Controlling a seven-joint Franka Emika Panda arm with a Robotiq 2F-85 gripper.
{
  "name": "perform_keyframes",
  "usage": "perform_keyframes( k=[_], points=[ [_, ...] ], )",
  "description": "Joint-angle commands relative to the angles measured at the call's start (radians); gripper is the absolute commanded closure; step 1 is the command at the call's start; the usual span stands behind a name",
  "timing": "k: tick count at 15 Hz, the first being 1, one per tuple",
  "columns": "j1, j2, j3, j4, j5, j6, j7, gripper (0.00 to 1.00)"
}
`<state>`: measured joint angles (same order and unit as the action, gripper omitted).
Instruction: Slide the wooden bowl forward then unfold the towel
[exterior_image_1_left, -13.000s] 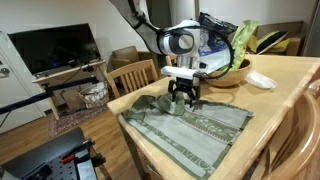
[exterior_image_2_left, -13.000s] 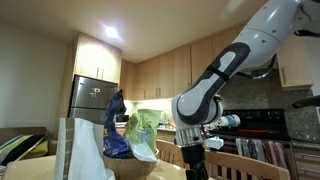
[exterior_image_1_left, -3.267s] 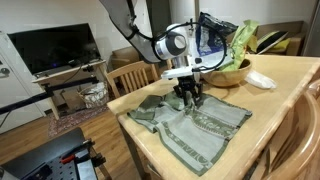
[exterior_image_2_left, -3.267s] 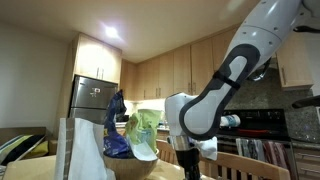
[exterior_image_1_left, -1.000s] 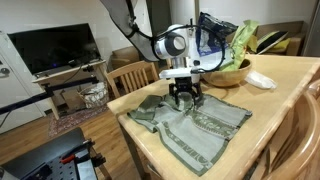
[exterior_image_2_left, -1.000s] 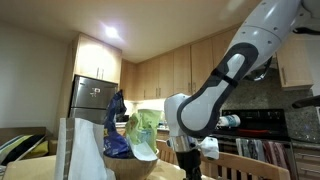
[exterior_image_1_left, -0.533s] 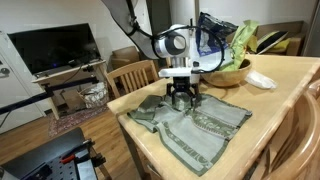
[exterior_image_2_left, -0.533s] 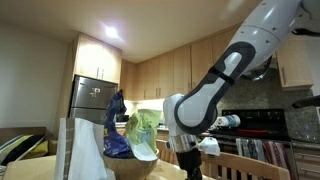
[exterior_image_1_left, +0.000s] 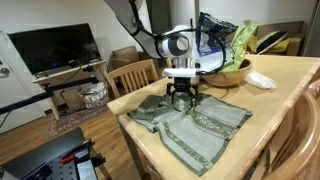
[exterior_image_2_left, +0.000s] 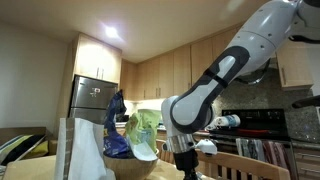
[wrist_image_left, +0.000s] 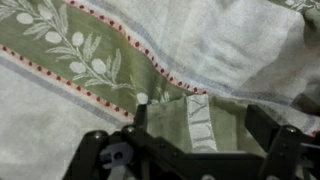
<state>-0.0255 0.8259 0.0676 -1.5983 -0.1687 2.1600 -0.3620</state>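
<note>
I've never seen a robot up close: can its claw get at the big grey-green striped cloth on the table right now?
Probably yes. The gripper hangs open just above the grey-green striped towel, and the wrist view shows only cloth beneath it, nothing in between.

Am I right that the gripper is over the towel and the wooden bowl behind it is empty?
Not quite: the wooden bowl is full, holding a light green plastic bag and a blue bag, as an exterior view shows. The gripper is indeed over the towel.
</note>
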Motion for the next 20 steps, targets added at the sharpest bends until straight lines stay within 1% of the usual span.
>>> perform_keyframes(
  k=[1,10,20],
  points=[
    [-0.021,0.033,0.016,0.068,0.023,-0.050,-0.050,0.00],
    [-0.019,0.077,0.015,0.124,0.018,-0.077,-0.060,0.00],
    [-0.010,0.058,0.019,0.099,0.011,-0.064,-0.053,0.00]
  ],
)
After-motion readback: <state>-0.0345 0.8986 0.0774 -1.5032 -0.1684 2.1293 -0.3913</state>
